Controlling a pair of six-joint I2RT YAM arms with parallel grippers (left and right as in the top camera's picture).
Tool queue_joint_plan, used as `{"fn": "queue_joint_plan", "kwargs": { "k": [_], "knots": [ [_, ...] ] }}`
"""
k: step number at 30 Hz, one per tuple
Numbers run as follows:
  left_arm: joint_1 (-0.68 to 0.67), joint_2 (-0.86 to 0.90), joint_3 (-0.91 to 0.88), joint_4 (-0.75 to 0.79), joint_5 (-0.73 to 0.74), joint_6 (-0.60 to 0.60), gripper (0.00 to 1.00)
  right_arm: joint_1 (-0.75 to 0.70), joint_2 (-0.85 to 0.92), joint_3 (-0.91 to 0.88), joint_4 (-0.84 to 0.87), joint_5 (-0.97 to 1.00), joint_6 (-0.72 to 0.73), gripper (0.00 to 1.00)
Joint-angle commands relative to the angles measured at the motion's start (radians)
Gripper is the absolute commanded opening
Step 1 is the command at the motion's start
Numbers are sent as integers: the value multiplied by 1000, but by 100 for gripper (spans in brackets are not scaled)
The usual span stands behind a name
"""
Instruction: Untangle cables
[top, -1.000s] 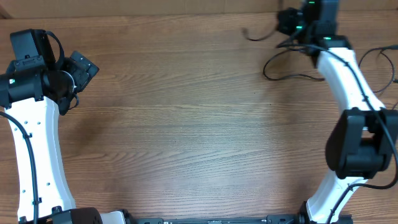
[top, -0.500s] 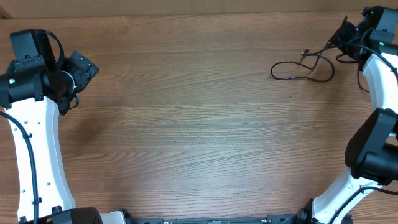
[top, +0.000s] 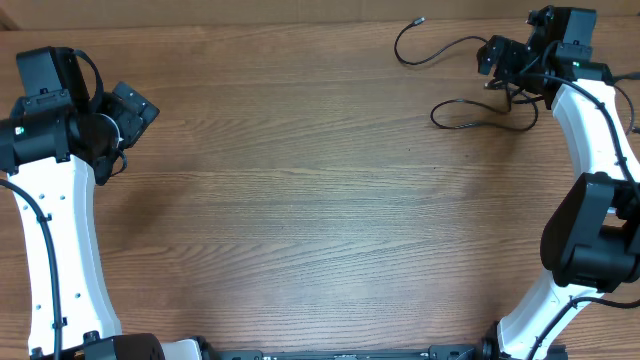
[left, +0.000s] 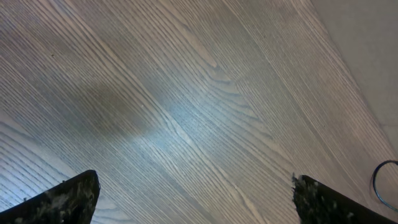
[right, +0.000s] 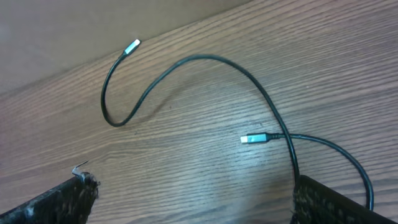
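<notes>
Cables (right: 205, 58) crowd the tabletop's (top: 300, 200) far edge.
Left jaws and right jaws released; cable loops hide under my right arm (top: 590, 130).

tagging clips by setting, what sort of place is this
Probably a robotics lab or test bench: two white robot arms mounted at a wood-grain table, with thin black cables lying on it.
</notes>
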Motion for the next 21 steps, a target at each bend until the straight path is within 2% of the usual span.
{"fn": "queue_joint_plan", "kwargs": {
  "k": [1,12,21],
  "knots": [
    [2,-11,11,1,-10,23,100,-10,-72,-2,-3,13,-19,100],
    [2,-11,11,1,-10,23,99,-51,-340,-2,-151,13,-18,100],
    [2,-11,11,1,-10,23,99,-53,-489,-2,-289,13,-15,100]
  ]
}}
